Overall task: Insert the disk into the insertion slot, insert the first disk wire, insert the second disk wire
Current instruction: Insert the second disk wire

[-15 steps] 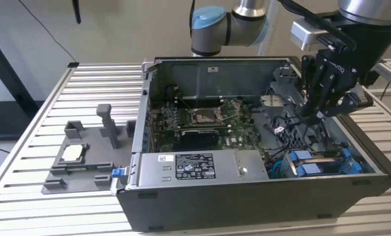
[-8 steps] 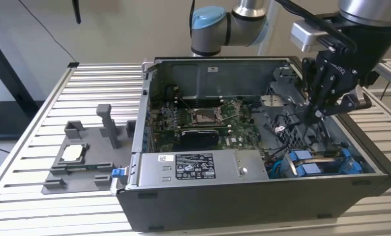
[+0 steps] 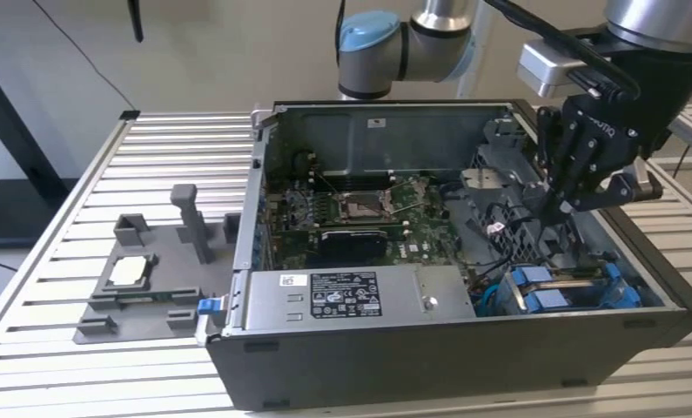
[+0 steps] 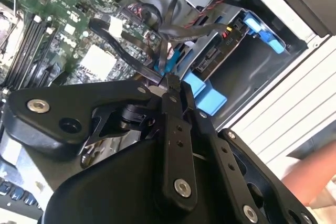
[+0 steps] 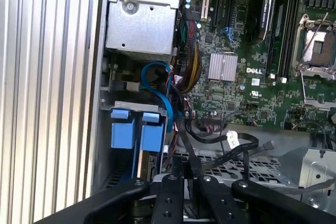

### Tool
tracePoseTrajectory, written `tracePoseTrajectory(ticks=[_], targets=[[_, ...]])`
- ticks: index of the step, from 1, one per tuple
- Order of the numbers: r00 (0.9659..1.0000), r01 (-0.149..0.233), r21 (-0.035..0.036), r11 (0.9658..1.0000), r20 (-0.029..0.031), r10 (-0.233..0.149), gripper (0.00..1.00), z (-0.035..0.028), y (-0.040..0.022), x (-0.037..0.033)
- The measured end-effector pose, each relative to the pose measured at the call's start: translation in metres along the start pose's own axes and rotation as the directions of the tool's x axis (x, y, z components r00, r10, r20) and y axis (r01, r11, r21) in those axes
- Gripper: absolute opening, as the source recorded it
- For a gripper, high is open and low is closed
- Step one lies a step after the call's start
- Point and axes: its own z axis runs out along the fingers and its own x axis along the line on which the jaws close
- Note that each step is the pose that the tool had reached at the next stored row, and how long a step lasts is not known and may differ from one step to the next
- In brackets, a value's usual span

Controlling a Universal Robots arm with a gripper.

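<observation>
A Universal Robots arm (image 3: 659, 52) is bent down over an open computer case (image 3: 439, 357), with its gripper (image 3: 553, 212) held inside the case. The fingers (image 4: 173, 103) are pinched together on a black disk wire (image 4: 164, 67). The disk (image 3: 554, 292) is seated in the insertion slot (image 4: 247, 72), in the case corner below the gripper. The case is set on a slatted metal table (image 3: 171, 148), with a grey fixture tray (image 3: 148, 305) beside the case.

the black gripper (image 4: 167, 83) pinches its tips together on the end of a black disk wire (image 4: 166, 62), just beside the insertion slot (image 4: 239, 56) and its blue clips (image 4: 203, 92). the green motherboard (image 4: 58, 19) lies behind. a blurred hand (image 4: 311, 178) shows by the slatted table (image 4: 294, 98).
</observation>
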Motion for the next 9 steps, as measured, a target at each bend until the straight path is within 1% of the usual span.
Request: tracePoseTrajectory(ticks=[9], targets=[[1.0000, 0.000, -0.0154, 0.9999, 0.0014, 0.000, 0.16, 0.0009, 0.0002, 0.0080]])
